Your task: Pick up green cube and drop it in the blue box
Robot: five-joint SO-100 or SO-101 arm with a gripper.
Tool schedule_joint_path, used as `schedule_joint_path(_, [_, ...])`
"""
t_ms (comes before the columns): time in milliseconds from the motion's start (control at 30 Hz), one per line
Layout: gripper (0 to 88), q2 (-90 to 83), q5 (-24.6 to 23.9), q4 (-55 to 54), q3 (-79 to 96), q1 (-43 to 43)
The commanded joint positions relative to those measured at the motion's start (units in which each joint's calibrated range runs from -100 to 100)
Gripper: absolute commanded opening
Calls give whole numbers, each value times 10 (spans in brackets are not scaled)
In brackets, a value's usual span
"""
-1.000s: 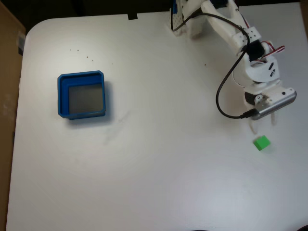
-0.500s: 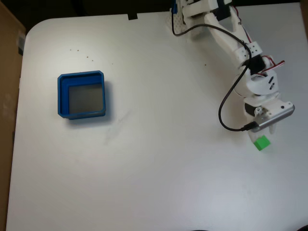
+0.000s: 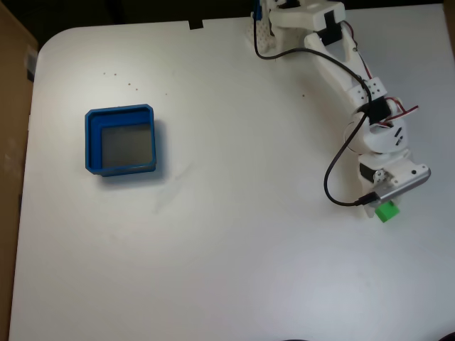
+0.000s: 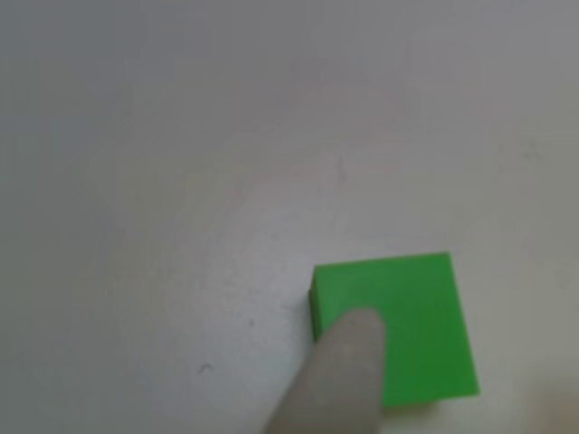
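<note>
The green cube [image 3: 388, 212] lies on the white table at the right, half covered by the wrist of the white arm in the fixed view. My gripper [image 3: 386, 204] is lowered right over it, one fingertip showing at the cube's left and the other mostly hidden under the wrist. In the other view the cube [image 4: 416, 316] sits close up at the lower middle, and one white fingertip [image 4: 346, 366] overlaps its left side. The fingers look spread, with the cube not clamped. The blue box [image 3: 91, 142] stands far off at the left with nothing on its grey floor.
The arm's base [image 3: 281, 25] is fixed at the table's far edge, and a black cable [image 3: 334, 167] loops from the wrist. A brown board [image 3: 11, 142] borders the table's left side.
The arm has stretched forward and down. The gripper went from just behind the cube to directly over it. The cube and the box have stayed in place.
</note>
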Motion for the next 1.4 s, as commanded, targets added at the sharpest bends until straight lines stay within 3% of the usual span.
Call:
schedule_joint_path(0, [253,-10,1,-10,-46,-4])
schedule_joint_path(1367, [253,51,1,-11,-76,-22])
